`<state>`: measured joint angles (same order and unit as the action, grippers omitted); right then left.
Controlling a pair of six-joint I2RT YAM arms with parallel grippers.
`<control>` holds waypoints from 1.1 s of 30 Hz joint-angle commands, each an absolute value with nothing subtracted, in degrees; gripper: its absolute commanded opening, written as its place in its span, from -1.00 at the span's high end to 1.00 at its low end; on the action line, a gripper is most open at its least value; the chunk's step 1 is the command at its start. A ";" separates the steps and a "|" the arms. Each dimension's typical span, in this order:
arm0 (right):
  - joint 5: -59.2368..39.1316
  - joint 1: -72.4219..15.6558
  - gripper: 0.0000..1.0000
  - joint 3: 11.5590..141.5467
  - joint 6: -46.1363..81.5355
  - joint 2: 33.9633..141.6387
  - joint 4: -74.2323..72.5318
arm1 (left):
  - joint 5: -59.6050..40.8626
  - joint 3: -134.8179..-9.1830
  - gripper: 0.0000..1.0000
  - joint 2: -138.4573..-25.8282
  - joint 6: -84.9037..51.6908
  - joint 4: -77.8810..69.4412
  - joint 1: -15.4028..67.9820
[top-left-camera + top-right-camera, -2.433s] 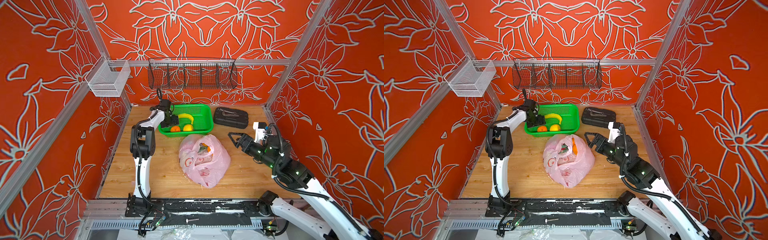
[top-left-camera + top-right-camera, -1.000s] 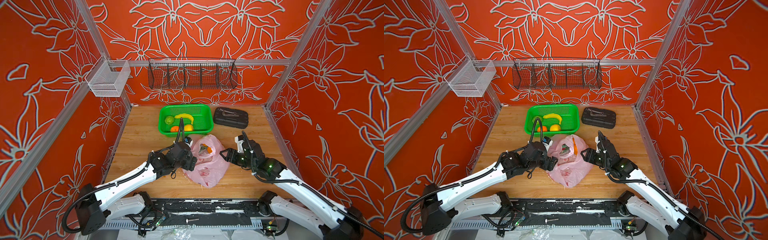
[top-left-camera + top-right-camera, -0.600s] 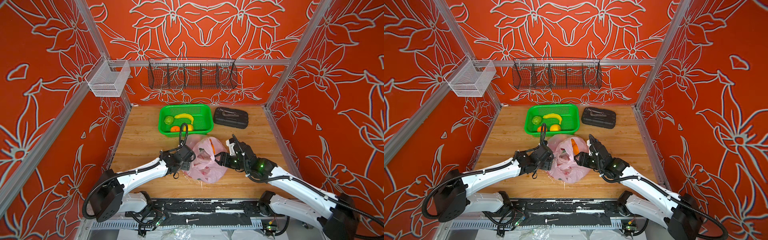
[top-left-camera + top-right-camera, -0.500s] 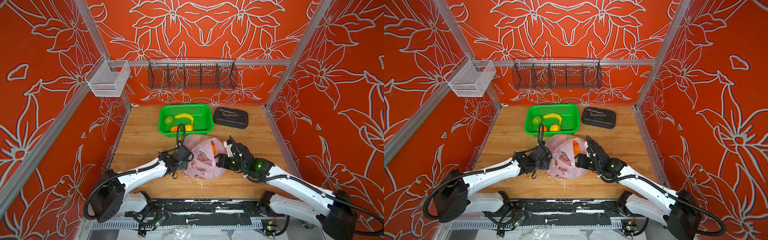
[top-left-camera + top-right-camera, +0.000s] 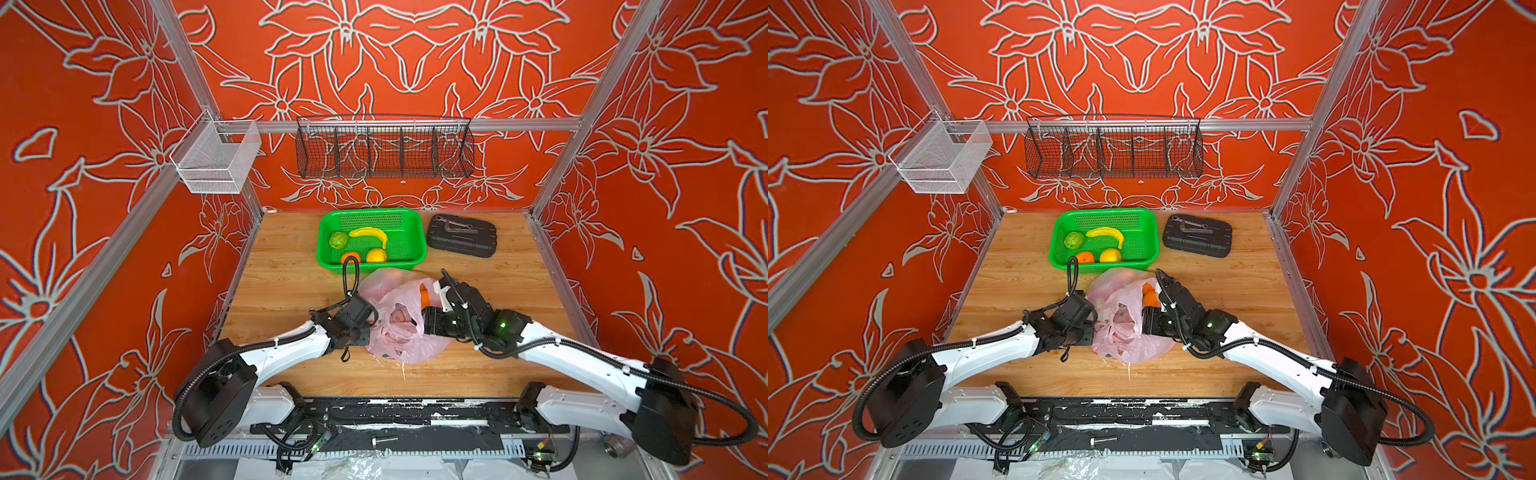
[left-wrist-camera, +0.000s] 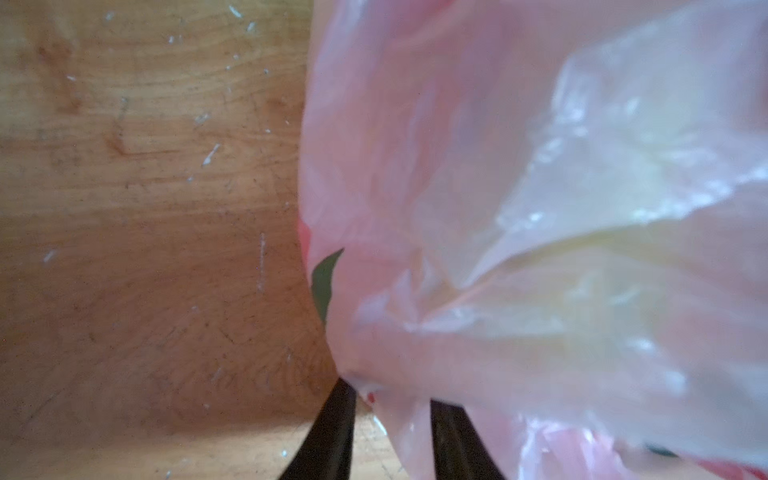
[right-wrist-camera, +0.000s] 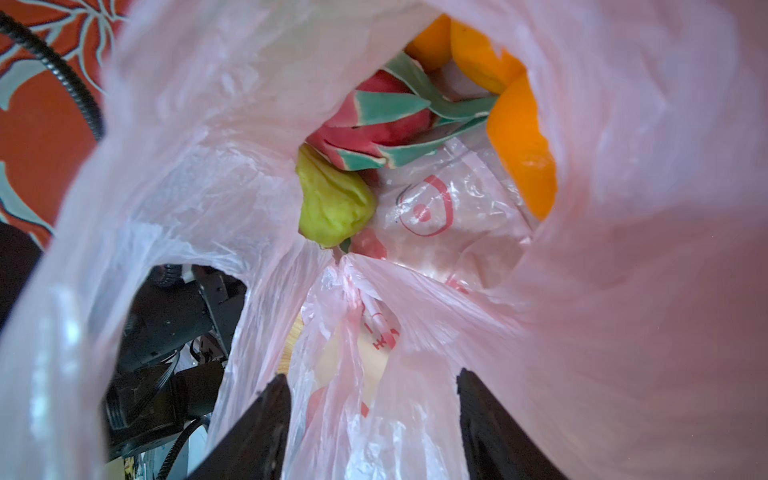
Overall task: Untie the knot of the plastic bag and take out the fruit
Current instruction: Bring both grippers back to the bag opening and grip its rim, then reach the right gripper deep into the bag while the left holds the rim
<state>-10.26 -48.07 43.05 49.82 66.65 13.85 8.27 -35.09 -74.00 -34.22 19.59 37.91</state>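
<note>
Since a couple of seconds back the left arm has left the green basket (image 5: 370,218) and now lies low over the near table, the left gripper (image 5: 371,327) at the left edge of the plastic bag (image 5: 399,336); the right gripper (image 5: 419,320), then raised clear to the bag's right, is now pushed into the bag's mouth; a green fruit (image 5: 338,240) lies in the basket where none showed then; the bag is more bunched between the two tools.

Both arms reach out from the near rail (image 5: 415,411), forearms close to the wood, grippers facing each other across the bag; in the left wrist view the black fingers (image 6: 332,436) stand fairly close with a fold of pink plastic between them, but whether they pinch it I cannot tell; in the right wrist view the right gripper (image 7: 372,374) has its jaws well apart, slack plastic draped between them, nothing gripped; beyond them, inside the bag, lie a yellow-green fruit (image 7: 332,203), a dragon fruit (image 7: 374,112) and oranges (image 7: 523,153).

The bag sits mid-way on the wooden table (image 5: 291,282); just behind it the basket also holds an orange (image 5: 350,257), a yellow fruit (image 5: 376,255) and a banana (image 5: 370,233); right of the basket lies a black case (image 5: 463,241) with a wrench (image 5: 453,225) on top; on the back wall hangs a wire rack (image 5: 384,147), on the left rail a white mesh basket (image 5: 216,162); the walls (image 5: 415,62) are red with pale flower outlines.
</note>
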 commanded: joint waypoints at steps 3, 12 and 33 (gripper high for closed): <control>-6.65 -49.04 -0.30 48.11 43.33 73.57 13.24 | 6.52 -34.49 0.60 -75.05 -34.65 18.22 37.36; -5.37 -49.66 -0.29 55.96 36.11 87.47 11.59 | 6.75 -33.41 0.69 -74.42 -34.61 17.82 37.27; -16.30 -49.92 -0.62 54.24 41.30 99.22 -10.72 | 5.43 -33.92 0.74 -77.87 -33.71 16.30 36.57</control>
<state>-13.72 -49.63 54.68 39.20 97.95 -6.83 5.45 -33.32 -77.08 -34.04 15.99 36.80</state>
